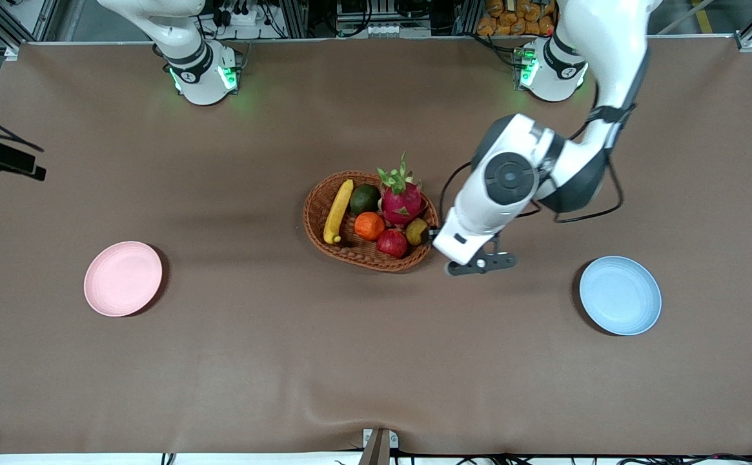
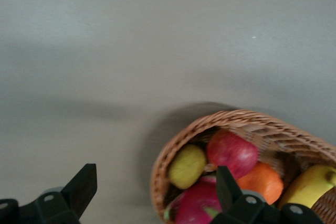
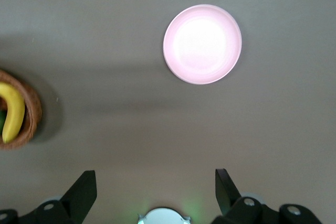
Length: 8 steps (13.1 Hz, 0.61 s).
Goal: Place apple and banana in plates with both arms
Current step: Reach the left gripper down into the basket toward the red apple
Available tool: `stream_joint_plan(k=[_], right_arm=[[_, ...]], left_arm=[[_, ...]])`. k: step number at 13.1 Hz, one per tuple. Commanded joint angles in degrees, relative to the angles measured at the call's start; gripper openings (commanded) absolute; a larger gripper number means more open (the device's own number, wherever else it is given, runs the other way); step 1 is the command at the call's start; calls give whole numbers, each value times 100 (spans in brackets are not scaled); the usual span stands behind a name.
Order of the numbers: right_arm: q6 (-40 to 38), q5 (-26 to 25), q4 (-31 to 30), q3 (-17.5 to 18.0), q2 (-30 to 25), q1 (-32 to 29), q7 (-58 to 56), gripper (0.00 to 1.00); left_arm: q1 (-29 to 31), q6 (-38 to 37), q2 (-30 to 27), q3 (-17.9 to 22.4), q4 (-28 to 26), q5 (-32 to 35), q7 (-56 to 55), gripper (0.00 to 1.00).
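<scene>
The red apple (image 1: 392, 243) and the yellow banana (image 1: 338, 210) lie in a brown wicker basket (image 1: 363, 258) at mid-table. The pale pink plate (image 1: 123, 278) is empty toward the right arm's end. The pale blue plate (image 1: 619, 295) is empty toward the left arm's end. My left gripper (image 2: 156, 176) is open and empty over the basket's rim (image 2: 231, 116) at the left arm's end, with the apple (image 2: 232, 152) just ahead; its wrist (image 1: 479, 219) hides most of the fingers from the front. My right gripper (image 3: 156, 174) is open and empty, high above the table, looking down on the pink plate (image 3: 202, 44) and banana (image 3: 13, 111).
The basket also holds a pink dragon fruit (image 1: 402, 200), an orange (image 1: 369, 225), a dark green fruit (image 1: 365, 198) and a small yellow-green fruit (image 1: 416, 230). The right arm's base (image 1: 204, 74) stands at the table's back edge. A brown cloth covers the table.
</scene>
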Motion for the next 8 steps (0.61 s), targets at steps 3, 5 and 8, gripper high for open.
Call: stream_joint_plan(k=[3,5,8], right_arm=[[83,619,5,61,-15,-70,-303,100],[530,601,-13,69,29,53,-391,100],[971,601,-13,70,431,561,-383,100]], left_arm=[[-640,643,736,112,393,-57,-782,100],[-763,662,895,103,421,-49,-845,100],[-868,784,1098,103,438,-49,-854,100]])
